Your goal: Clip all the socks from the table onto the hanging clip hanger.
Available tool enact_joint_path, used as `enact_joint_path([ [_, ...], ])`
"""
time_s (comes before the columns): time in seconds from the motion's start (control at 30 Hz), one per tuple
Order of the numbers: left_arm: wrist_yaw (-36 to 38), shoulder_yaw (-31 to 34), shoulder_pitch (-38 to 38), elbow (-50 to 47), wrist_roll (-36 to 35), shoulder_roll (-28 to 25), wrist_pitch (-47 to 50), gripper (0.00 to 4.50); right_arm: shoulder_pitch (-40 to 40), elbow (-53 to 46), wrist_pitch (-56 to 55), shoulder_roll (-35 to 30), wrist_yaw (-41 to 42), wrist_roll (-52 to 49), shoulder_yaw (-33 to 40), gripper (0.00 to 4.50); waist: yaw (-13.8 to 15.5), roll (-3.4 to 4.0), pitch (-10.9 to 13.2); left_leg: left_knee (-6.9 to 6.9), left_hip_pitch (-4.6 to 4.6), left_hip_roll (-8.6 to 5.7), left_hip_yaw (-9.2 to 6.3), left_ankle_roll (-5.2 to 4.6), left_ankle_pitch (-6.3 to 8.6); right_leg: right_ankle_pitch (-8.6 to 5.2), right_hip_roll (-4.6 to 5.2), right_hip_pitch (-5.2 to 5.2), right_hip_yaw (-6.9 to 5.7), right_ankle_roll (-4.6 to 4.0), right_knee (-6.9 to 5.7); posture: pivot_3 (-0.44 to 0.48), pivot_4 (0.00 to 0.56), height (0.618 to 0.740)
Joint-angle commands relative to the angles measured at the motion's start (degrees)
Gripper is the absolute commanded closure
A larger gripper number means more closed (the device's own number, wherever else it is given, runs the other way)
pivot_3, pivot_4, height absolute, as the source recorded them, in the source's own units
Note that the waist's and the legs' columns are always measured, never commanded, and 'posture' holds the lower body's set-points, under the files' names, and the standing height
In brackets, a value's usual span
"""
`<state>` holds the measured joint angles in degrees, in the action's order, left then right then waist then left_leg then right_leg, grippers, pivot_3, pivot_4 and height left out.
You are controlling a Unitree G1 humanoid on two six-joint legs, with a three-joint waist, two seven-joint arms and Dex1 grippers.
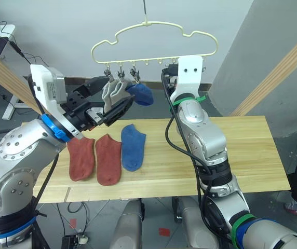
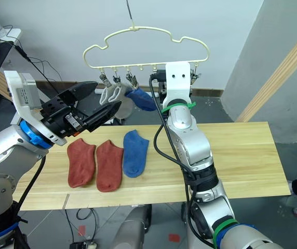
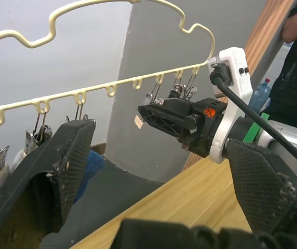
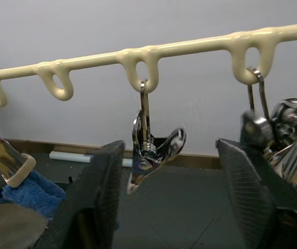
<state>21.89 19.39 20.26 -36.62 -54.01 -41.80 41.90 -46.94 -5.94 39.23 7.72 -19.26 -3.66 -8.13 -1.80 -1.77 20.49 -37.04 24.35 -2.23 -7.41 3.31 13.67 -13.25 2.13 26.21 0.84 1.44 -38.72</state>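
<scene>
Closest to my lens, the right gripper (image 4: 164, 202) stands wide, empty, a free metal clip (image 4: 151, 150) dangling between its fingers under the clip hanger (image 1: 153, 31). My left gripper (image 2: 94, 106), also spread and empty, sits just beside the hung grey socks (image 1: 112, 91) and blue sock (image 1: 142, 94). I judge a nudge from either arm could swing the hanger and spoil the approach. Below the hanger, two rust-red socks (image 1: 94, 158) and one blue sock (image 1: 132, 147) wait on the table (image 1: 242, 150), whose right half gives room.
</scene>
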Motion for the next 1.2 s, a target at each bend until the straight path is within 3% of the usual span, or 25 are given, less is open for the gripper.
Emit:
enact_joint_path([
  [0.03,0.06,0.74,-0.44,-2.68,0.25,-0.61,-1.26,0.00,-3.79,-0.71,-1.46,9.60,-1.91,-1.44,-0.13,1.51,0.00,0.00,0.00,0.00,0.00,0.00,0.00,0.00,0.00,0.00,0.00,0.00,0.00,0.00,0.00,0.062,0.349,0.740],
  [1.2,-0.11,0.35,-0.44,-3.00,1.99,-0.32,-1.24,0.00,-6.19,0.64,-8.03,11.28,-3.62,-13.02,-1.96,1.51,-0.01,0.00,0.00,-0.01,0.00,0.00,0.00,-0.02,-0.01,0.00,0.00,0.01,0.00,0.00,-0.06,0.070,0.357,0.740],
])
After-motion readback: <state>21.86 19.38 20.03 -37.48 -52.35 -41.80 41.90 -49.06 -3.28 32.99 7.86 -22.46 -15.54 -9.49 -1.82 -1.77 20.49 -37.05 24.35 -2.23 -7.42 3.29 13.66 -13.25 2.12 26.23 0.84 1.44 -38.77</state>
